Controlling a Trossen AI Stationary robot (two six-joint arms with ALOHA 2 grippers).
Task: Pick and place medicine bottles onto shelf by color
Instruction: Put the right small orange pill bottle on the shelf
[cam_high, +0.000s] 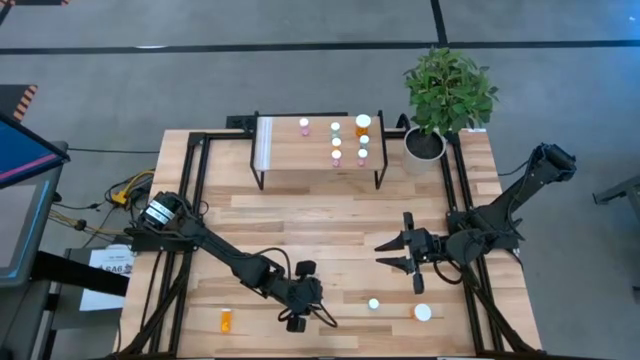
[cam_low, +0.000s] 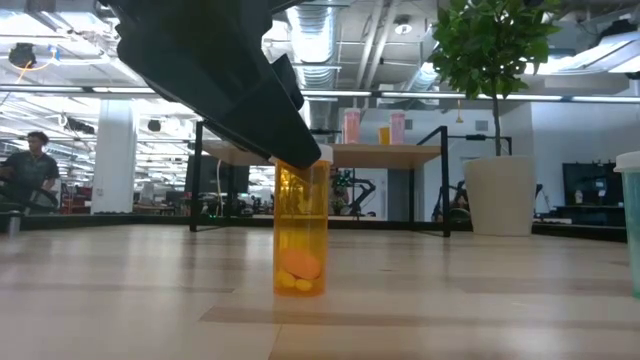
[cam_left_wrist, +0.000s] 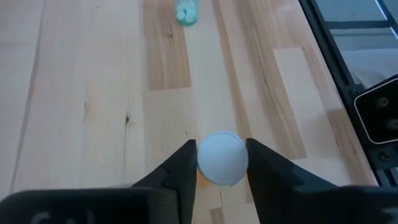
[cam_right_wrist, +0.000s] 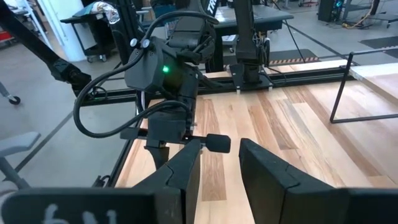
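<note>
An orange medicine bottle (cam_low: 300, 240) with a white cap stands upright on the table near its front edge. My left gripper (cam_high: 300, 300) slants down over it and is shut on its cap. My right gripper (cam_high: 393, 255) hovers open over the table's right half, with nothing between its fingers. The shelf (cam_high: 290, 150) stands at the far side and carries several pink, green and orange bottles (cam_high: 336, 142) upright on its right part. Another orange bottle (cam_high: 226, 320) lies on its side near the front left. My left gripper pinches the white cap (cam_left_wrist: 222, 155) of the orange bottle between its two fingers (cam_left_wrist: 184, 171), one on each side of the cap. The fingers slant down from the table's left. The bottle stands upright with its base (cam_low: 300, 290) on the table.
A small green bottle (cam_high: 374, 303) and a larger white-capped one (cam_high: 423, 313) stand on the table at the front right. A white pot with a leafy plant (cam_high: 425, 145) is at the far right beside the shelf. Black frame rails run along the table's sides.
</note>
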